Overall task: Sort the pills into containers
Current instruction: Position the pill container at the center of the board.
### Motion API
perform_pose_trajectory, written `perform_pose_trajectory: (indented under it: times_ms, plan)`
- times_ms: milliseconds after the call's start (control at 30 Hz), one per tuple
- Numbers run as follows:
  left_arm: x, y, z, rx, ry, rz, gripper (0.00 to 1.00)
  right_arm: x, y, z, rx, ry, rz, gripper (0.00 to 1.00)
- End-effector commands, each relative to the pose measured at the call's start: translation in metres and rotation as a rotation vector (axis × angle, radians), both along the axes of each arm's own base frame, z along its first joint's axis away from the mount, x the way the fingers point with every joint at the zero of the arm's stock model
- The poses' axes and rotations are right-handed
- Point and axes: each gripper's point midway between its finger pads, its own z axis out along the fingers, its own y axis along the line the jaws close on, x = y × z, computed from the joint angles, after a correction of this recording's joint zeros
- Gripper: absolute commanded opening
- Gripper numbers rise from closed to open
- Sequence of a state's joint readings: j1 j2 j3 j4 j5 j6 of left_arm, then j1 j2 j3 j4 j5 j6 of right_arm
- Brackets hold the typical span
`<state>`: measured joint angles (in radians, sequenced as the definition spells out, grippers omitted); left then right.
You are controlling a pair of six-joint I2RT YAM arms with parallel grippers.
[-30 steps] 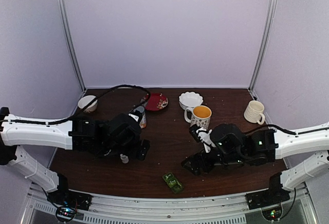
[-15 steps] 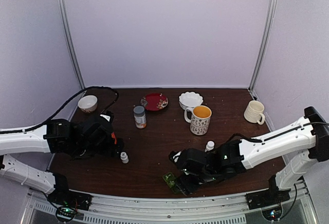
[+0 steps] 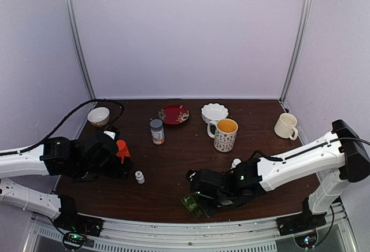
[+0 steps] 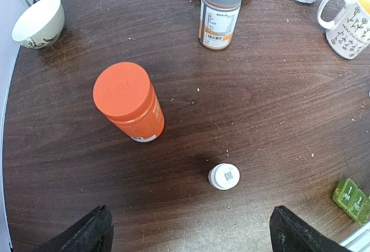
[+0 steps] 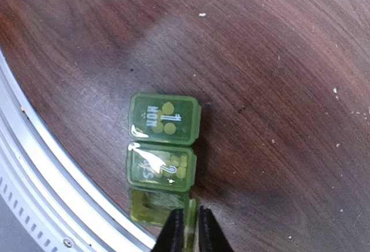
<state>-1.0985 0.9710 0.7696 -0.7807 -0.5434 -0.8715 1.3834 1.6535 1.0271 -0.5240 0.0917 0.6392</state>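
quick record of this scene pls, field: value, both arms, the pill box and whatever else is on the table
pill box: green, at the near edge of the table; two lids shut, marked with day letters
right pincer: closed on the upright lid of the end compartment
left pincer: open, empty, above an orange bottle and a small white bottle
pills: pale dots under the shut lids, cannot tell if they are pills
also there: grey-capped bottle, patterned mug
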Motion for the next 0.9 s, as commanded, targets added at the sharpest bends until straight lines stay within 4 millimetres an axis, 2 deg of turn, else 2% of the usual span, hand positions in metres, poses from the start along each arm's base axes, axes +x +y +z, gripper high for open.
perform_pose_trajectory:
  times_ms: [0,33,233,433,667,700,867]
  plan:
    - [-0.001,0.008,-0.004,-0.013,-0.003,0.034,0.97,0.01,0.003,0.012,0.01,-0.06,-0.027,0.04]
    - [-0.001,0.009,-0.004,-0.014,-0.003,0.035,0.98,0.012,0.002,0.014,0.012,-0.074,-0.03,0.0]
    - [0.0,0.022,0.005,0.028,-0.024,0.061,0.97,0.032,-0.005,0.027,-0.001,-0.168,-0.075,0.0]
    - [0.004,0.031,0.009,0.04,-0.03,0.084,0.98,0.063,-0.008,0.037,0.028,-0.198,-0.111,0.0]
    - [0.011,0.043,0.01,-0.002,-0.02,0.11,0.98,0.1,0.001,0.039,0.087,-0.162,-0.112,0.0]
    - [0.012,0.046,0.01,-0.007,-0.018,0.116,0.97,0.104,0.002,0.038,0.089,-0.156,-0.108,0.01]
    - [0.024,0.048,0.015,-0.092,0.002,0.114,0.98,0.122,0.001,0.037,0.101,-0.144,-0.106,0.2]
